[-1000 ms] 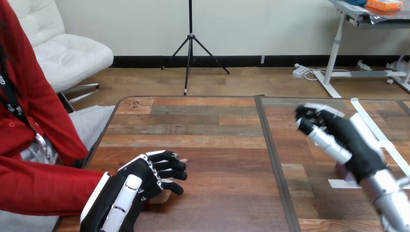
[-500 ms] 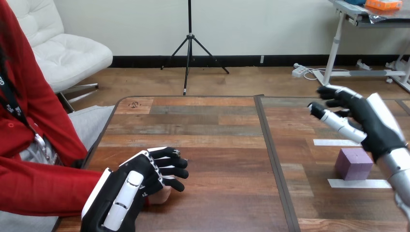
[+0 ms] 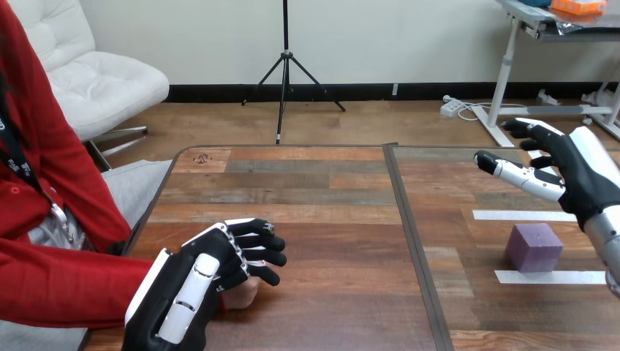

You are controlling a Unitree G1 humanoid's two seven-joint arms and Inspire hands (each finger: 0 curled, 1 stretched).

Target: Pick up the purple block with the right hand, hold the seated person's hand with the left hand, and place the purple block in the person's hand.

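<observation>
The purple block rests on the right half of the table between two white tape strips. My right hand hovers above and beyond it, open, its fingers stretched to the left and nothing in it. At the lower left my left hand lies over the person's hand, its fingers curled round that hand. Only a small part of the person's hand shows beneath my fingers, and their red sleeve runs in from the left edge.
White tape strips lie flat on the right tabletop. A dark seam runs between the two tabletops. The person sits close against the table's left side.
My right hand has drawn back to the right, uncovering the purple block, which has stayed on the table. My left hand has stayed on the person's hand.
</observation>
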